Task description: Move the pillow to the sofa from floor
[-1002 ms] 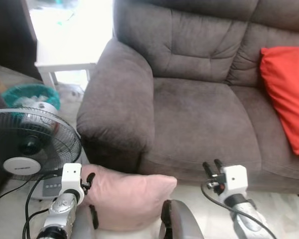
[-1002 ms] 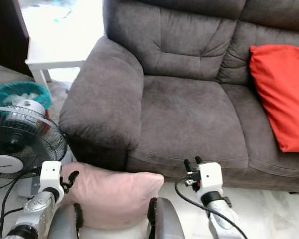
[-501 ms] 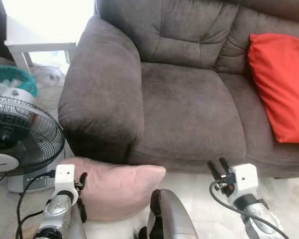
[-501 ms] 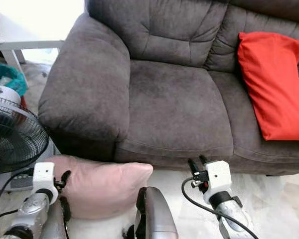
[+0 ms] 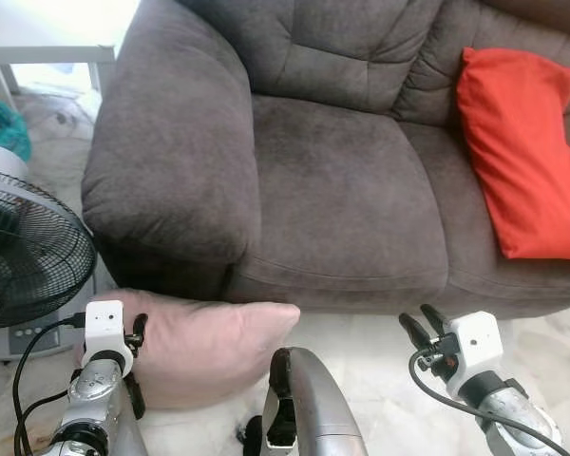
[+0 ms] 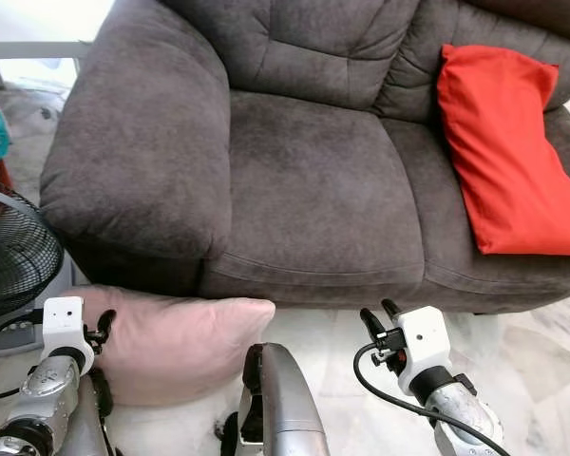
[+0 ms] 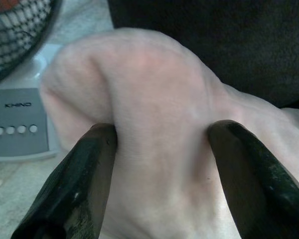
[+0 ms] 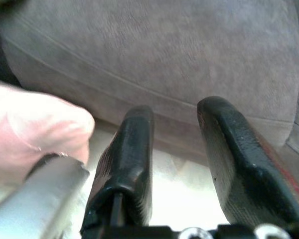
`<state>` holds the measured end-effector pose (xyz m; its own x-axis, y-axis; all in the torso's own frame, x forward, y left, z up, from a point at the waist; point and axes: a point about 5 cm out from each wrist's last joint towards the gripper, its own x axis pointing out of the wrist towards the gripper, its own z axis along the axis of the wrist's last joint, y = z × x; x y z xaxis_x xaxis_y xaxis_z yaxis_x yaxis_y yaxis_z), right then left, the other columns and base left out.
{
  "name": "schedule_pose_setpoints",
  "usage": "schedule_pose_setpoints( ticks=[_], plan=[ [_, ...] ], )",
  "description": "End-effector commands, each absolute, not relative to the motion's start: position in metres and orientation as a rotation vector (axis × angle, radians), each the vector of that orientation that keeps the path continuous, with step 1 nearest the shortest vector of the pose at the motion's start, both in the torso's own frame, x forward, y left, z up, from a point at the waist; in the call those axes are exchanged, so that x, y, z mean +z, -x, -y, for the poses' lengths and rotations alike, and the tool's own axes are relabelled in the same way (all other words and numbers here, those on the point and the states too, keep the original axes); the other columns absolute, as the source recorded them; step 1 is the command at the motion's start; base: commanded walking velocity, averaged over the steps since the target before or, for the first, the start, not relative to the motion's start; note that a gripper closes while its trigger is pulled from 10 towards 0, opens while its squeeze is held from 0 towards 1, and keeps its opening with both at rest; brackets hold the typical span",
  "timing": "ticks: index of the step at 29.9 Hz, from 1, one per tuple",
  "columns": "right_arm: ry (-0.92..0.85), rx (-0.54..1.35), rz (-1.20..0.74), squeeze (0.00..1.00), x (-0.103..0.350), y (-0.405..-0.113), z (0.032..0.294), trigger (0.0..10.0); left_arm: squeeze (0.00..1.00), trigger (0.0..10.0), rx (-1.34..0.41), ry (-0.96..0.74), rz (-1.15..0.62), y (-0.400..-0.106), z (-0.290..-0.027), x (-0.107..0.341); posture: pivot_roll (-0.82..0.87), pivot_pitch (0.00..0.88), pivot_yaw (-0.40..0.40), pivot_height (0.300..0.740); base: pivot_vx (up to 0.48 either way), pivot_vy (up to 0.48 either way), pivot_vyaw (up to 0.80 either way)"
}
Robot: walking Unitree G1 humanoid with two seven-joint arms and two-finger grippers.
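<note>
A pale pink pillow point(image 5: 204, 347) lies on the floor against the front of the brown sofa point(image 5: 342, 180), below its left armrest. My left gripper point(image 5: 133, 332) is at the pillow's left end. In the left wrist view its two black fingers point(image 7: 84, 174) are wide open over the pink pillow point(image 7: 159, 124), not gripping it. My right gripper point(image 5: 420, 325) hovers over the floor in front of the seat, right of the pillow, its fingers point(image 8: 134, 159) apart with nothing between them.
A red cushion point(image 5: 522, 152) leans on the sofa's right seat. A black standing fan point(image 5: 24, 247) with a grey base stands left of the pillow, its cable trailing on the floor. A white table leg point(image 5: 38, 57) is behind it. My own silver leg point(image 5: 304, 408) is at the bottom centre.
The head camera has tilted and shifted, so the sofa and pillow sit higher and further left. My left gripper stays at the pillow's left end; the right gripper remains open over the floor.
</note>
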<state>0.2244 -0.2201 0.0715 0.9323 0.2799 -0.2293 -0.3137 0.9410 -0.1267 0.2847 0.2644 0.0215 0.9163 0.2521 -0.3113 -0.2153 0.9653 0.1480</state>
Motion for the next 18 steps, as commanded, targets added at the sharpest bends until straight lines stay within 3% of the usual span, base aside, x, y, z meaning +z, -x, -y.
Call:
schedule_pose_setpoints(
  ticks=[1, 10, 18],
  plan=[
    [0.163, 0.264, -0.256, 0.0, 0.065, -0.22, 0.239, 10.0, 0.0, 10.0, 0.246, -0.089, -0.371, -0.278, -0.261, 0.012, -0.09, 0.253, -0.382, 0.543, 0.0, 0.0, 0.0],
    [0.162, 0.251, -0.341, 0.0, 0.034, -0.216, 0.269, 10.0, 0.0, 10.0, 0.345, -0.152, -0.423, -0.269, -0.274, 0.007, -0.09, 0.266, -0.4, 0.543, 0.0, 0.0, 0.0],
    [0.163, 0.256, -0.36, 0.0, 0.025, -0.212, 0.279, 10.0, 0.0, 10.0, 0.409, -0.161, -0.391, -0.269, -0.281, 0.012, -0.1, 0.271, -0.4, 0.543, 0.0, 0.0, 0.0]
  ],
)
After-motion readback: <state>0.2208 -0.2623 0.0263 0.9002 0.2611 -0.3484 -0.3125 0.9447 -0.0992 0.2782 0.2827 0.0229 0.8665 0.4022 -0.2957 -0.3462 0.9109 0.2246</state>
